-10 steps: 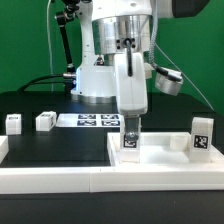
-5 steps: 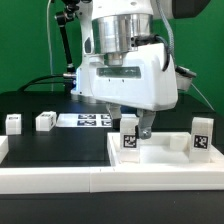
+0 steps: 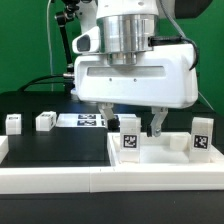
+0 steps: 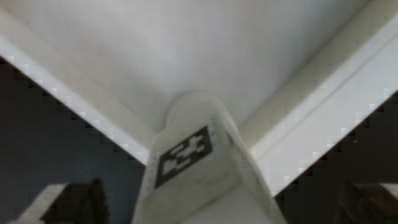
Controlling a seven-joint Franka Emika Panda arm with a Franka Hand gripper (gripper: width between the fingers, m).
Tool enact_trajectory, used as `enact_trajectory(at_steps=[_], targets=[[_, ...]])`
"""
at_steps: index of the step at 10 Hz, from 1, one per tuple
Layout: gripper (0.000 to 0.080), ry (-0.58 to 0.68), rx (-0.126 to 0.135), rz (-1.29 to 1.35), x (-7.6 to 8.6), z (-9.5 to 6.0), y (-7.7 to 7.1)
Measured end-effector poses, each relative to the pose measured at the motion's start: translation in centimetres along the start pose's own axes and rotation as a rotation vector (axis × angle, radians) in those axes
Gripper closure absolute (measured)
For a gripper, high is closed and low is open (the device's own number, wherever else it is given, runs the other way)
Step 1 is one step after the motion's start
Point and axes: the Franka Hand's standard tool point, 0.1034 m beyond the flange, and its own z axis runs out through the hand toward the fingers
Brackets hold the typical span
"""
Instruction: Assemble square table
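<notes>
Gripper (image 3: pixel 135 127) stands wide open, one finger on either side of an upright leg (image 3: pixel 130 141) on the white top (image 3: pixel 165 163). A second leg (image 3: pixel 202 135) stands on the top toward the exterior view's right.

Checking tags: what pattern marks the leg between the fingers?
Black-and-white square tag on the white leg; clearest in the wrist view.

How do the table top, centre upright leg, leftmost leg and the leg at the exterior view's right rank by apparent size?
1. Table top.
2. Centre upright leg and the leg at the exterior view's right: alike, not ranked.
3. Leftmost leg: looks smallest, but it lies farther back, so partly distance.
</notes>
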Motion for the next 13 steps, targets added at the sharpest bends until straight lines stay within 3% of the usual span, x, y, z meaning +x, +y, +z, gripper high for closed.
enact_trajectory(at_steps=[9, 11, 12, 13], targets=[[0.0150, 0.006, -0.025, -0.568, 0.44, -0.11, 0.37], [0.0412, 0.006, -0.026, -0.565, 0.43, -0.08, 0.38], [0.0412, 0.005, -0.026, -0.565, 0.43, -0.07, 0.38], [0.0511, 0.005, -0.026, -0.560, 0.42, -0.06, 0.39]])
